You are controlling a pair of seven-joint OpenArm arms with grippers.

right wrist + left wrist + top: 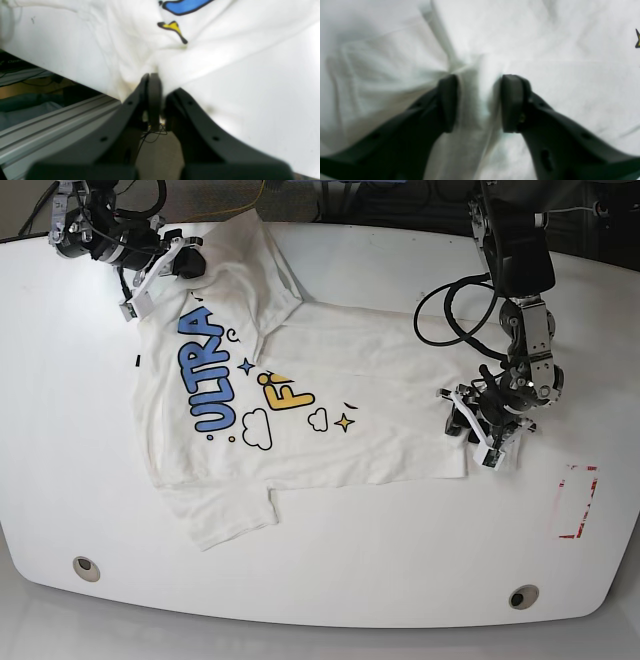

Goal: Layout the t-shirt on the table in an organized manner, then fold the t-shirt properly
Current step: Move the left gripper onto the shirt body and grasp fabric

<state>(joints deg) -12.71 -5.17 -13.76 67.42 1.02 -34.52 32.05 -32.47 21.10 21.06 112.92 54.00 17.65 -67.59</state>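
t-shirt [300, 390] lies print-up across white worktop [400, 570], one top part folded over. left tool [480, 102] at hem edge, jaws partly apart w/ a ridge of cloth bunched between; can't tell if gripping. right tool [156, 87] closed on shirt cloth at worktop's far edge.

The base view looks steeply down from above on the whole tabletop [330, 580]. Each wrist view sits close behind its claw, facing the shirt [300, 440], seen in all three.
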